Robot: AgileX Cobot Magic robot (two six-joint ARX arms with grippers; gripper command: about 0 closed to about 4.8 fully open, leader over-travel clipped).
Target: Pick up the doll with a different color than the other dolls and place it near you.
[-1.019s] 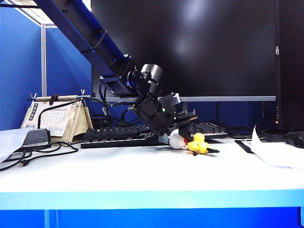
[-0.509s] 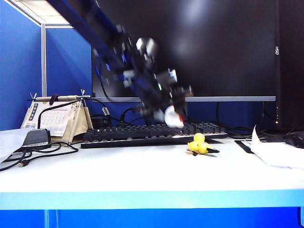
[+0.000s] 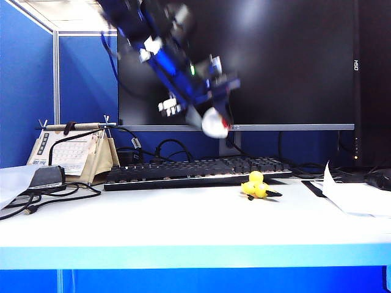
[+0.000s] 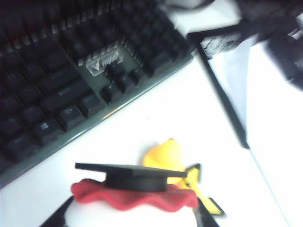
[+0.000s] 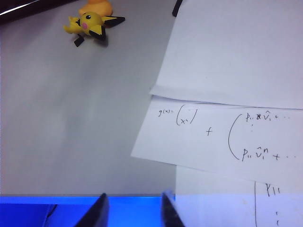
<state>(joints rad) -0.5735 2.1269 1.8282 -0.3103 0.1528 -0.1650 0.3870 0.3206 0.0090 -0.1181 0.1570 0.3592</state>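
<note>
The left tool [image 3: 214,125] hangs in the air above the black keyboard [image 3: 195,171], blurred in the exterior view, its fingers closed on the white doll [image 3: 215,126], whose red cap [image 4: 135,196] and flat black mortarboard [image 4: 130,172] fill the near edge of the left wrist view. Below, on the white table [image 3: 153,220], the two yellow dolls [image 3: 256,186] lie together just in front of the keyboard's right end. Sheets of handwritten paper [image 5: 227,94] lie to their right. The right tool [image 5: 131,210] hovers over the table's near edge, its two fingertips [image 5: 97,213] apart with nothing between them. A desk calendar [image 3: 73,152] stands far left.
</note>
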